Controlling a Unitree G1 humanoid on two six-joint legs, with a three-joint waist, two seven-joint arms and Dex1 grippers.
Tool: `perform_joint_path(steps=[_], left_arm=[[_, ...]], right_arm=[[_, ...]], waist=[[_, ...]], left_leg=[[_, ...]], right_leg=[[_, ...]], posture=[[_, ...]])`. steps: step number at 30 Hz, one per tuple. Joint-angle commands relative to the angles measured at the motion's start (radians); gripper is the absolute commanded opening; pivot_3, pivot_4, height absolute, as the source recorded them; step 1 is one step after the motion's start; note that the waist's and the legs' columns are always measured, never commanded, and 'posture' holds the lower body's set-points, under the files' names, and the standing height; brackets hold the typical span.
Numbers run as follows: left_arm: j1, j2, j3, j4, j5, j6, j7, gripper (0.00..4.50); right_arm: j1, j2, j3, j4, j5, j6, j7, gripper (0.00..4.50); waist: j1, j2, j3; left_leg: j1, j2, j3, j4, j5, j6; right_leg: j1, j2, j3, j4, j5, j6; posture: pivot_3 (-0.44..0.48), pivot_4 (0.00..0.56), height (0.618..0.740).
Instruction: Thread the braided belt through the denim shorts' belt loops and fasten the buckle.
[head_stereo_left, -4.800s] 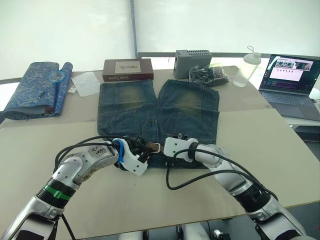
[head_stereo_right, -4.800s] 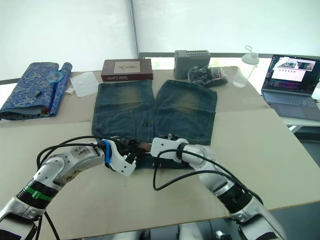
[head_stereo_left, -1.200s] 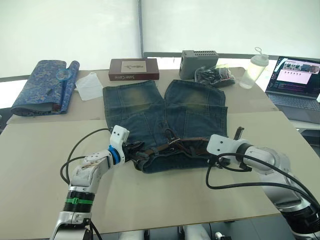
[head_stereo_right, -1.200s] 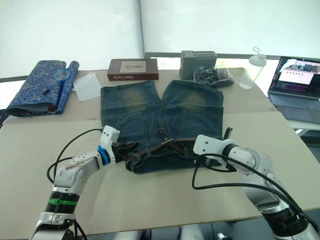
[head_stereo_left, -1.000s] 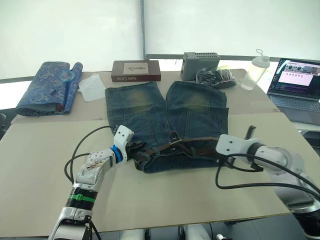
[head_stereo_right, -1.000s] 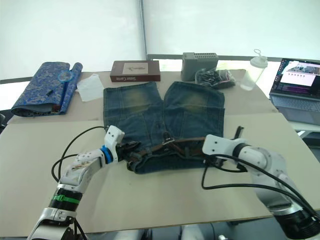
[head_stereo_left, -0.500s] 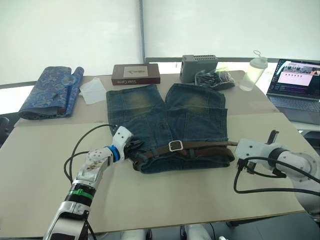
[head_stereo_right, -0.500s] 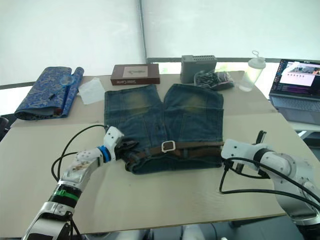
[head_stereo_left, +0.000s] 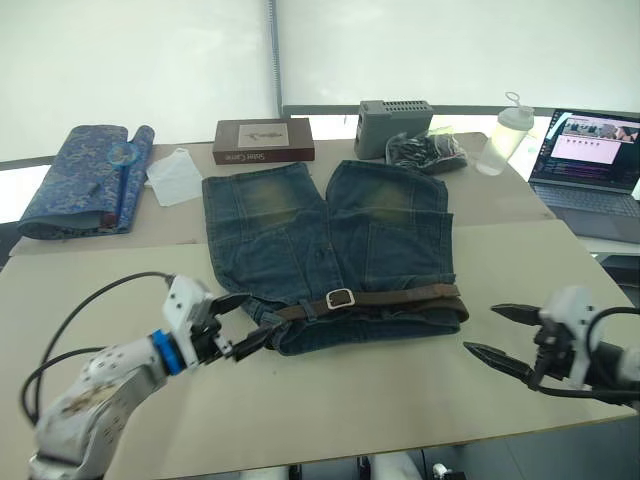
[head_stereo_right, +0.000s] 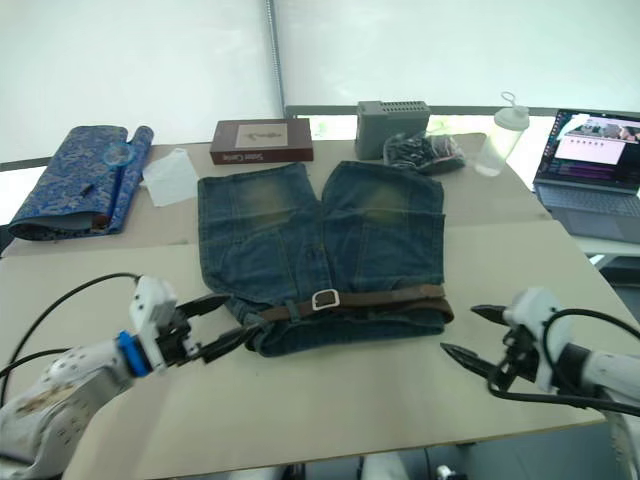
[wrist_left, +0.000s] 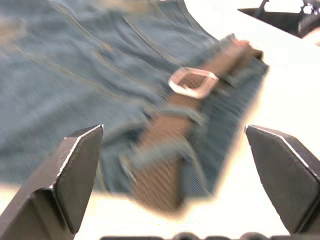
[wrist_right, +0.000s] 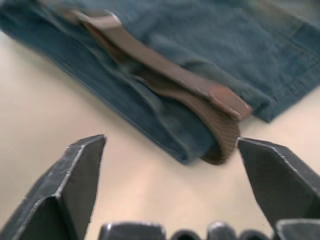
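Shorts: denim shorts (head_stereo_left: 325, 235) lie flat on the table (head_stereo_left: 330, 400), waistband toward the robot, legs pointing away.
Belt: brown braided belt (head_stereo_left: 400, 297) runs along the waistband, from its left part to the right corner, where the strap folds round the edge; the right wrist view shows the tip (wrist_right: 230, 102) lying on top of the strap there.
Belt loops: belt loops (wrist_left: 192, 117) cross over the strap in the left wrist view; blurred, count not clear.
Buckle: silver buckle (head_stereo_left: 340, 298) sits on the strap near the middle of the waistband, lying flat, strap passing through it.
Left gripper: left gripper (head_stereo_left: 243, 322) is spread wide, holding nothing, just off the left end of the waistband, fingertips pointing at it and apart from it.
Right gripper: right gripper (head_stereo_left: 492, 332) is spread wide, holding nothing, over bare table to the right of the shorts, clear of the belt end.
Back of table: brown box (head_stereo_left: 263, 140), grey box (head_stereo_left: 394, 114), black bundle (head_stereo_left: 425, 150), clear bottle (head_stereo_left: 501, 124).
Left side: blue patterned cloth (head_stereo_left: 75, 178), white packet (head_stereo_left: 174, 175) beside it.
Right side: open laptop (head_stereo_left: 590, 160), screen lit.
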Motion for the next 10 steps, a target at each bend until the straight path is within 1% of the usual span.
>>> perform_joint_path(steps=[1,4,5,10], left_arm=[[0.082,0.041,0.105,-0.095,-0.060,0.016,-0.018,4.50],[0.172,0.076,0.159,-0.139,-0.076,0.020,-0.035,4.50],[0.186,0.082,0.162,-0.149,-0.069,0.013,-0.036,4.50],[0.199,0.087,0.162,-0.154,-0.107,0.039,-0.011,4.50]], right_arm=[[0.019,-0.035,-0.093,-0.007,0.083,0.000,0.051,4.49],[0.052,-0.057,-0.139,0.018,0.070,-0.035,0.067,4.49],[0.056,-0.058,-0.146,0.023,0.065,-0.047,0.066,4.49],[0.065,-0.053,-0.145,0.017,0.047,-0.098,0.047,4.49]], waist=[[0.002,-0.001,0.001],[0.006,-0.001,0.002],[0.007,-0.001,0.002],[0.011,-0.001,0.002]], left_leg=[[0.000,0.000,0.000,0.000,0.000,0.000],[0.001,0.000,0.000,0.000,0.001,-0.001],[0.001,0.000,0.000,0.000,0.001,-0.001],[0.001,0.000,0.001,0.000,0.001,-0.002]], right_leg=[[0.000,0.000,0.000,0.000,0.000,0.001],[0.000,0.001,0.000,0.001,-0.001,0.002],[0.001,0.004,-0.001,0.001,-0.001,0.002],[0.000,0.006,0.000,0.001,-0.002,0.002]], posture=[[0.000,0.150,0.740],[0.000,0.150,0.740],[0.000,0.150,0.740],[0.000,0.150,0.740]])
